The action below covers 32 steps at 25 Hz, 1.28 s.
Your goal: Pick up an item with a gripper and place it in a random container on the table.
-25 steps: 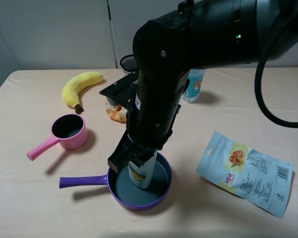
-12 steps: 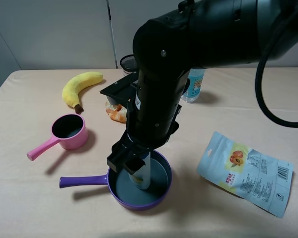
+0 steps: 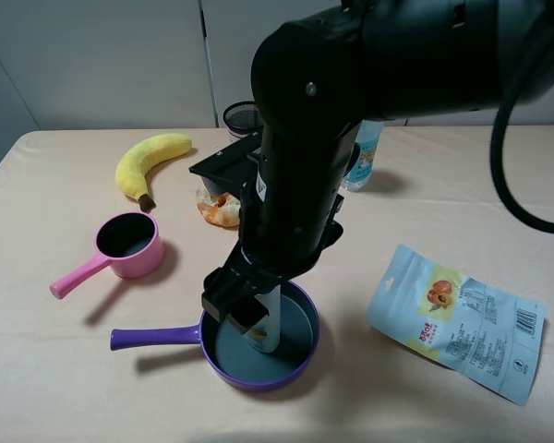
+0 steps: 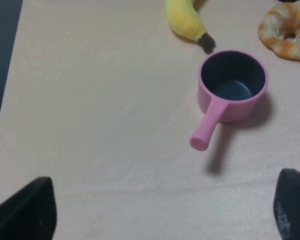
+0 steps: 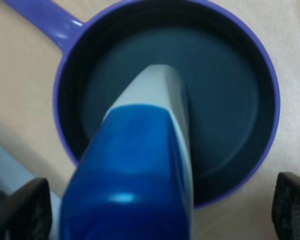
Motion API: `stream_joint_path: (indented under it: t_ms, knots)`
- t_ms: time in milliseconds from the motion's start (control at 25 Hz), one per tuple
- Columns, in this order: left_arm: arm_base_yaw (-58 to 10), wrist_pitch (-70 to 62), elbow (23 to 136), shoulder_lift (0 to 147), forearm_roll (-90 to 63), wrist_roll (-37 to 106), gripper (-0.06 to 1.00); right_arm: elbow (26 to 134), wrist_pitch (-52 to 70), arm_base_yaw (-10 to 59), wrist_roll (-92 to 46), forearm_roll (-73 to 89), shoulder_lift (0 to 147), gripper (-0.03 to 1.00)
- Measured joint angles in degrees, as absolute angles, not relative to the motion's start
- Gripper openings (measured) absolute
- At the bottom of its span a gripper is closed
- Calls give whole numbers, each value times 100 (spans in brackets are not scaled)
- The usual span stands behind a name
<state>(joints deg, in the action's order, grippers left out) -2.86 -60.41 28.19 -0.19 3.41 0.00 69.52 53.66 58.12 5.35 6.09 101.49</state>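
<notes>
right gripper (image 5: 156, 207) spread, free of the bottle (image 5: 140, 150) standing in the pan (image 5: 270, 107); lift straight up, clear. left gripper (image 4: 158, 207) spread, empty.

Soft, even light from overhead fell on the table (image 3: 65, 388); shadows were faint (deepest beside the purple pan (image 3: 295, 332) near the front edge). The high view was sharp. In the right wrist view the bottle (image 5: 135, 165) loomed blurred, one small highlight on its cap.

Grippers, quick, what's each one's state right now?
Left gripper: open, empty.
Right gripper: open around the bottle, which stands unclamped in the purple pan.
</notes>
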Motion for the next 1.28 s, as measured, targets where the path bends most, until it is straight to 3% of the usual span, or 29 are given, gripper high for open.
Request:
stream_joint_path:
  t_ms: [520,880,1280]
  knots:
    - [-286,-6041,2819,-19,341,0,87,6952,6192,5812,517,934,8938,68]
    - [-286,-6041,2819,-19,341,0,87,6952,6934,5779,642,211,7995,69]
    - [-286,-6041,2819,-19,341,0,87,6952,6958,4297,336,-275,7254,69]
